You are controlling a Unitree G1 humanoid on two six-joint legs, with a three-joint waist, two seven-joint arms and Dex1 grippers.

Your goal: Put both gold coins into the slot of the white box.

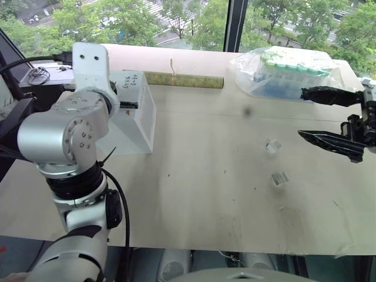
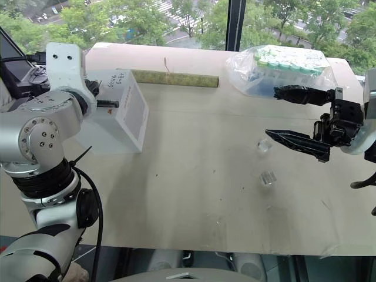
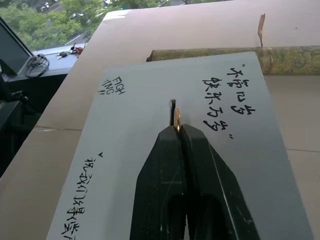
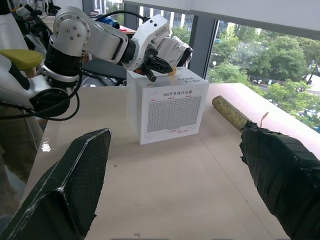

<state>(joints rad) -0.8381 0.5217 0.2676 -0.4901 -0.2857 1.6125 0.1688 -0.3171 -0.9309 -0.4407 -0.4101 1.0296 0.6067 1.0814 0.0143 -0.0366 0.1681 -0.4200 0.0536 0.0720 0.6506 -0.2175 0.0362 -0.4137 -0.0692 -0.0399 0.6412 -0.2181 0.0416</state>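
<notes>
Left gripper (image 3: 178, 131) pinches gold coin (image 3: 177, 119) at slot (image 3: 172, 111); roll (image 3: 220, 56) behind.

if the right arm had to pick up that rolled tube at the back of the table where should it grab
Grip the rolled tube mid-length, coming from above with the right end effector, its open fingers astride the roll. It lies flat, long and thin, with bare table on both long sides.
</notes>
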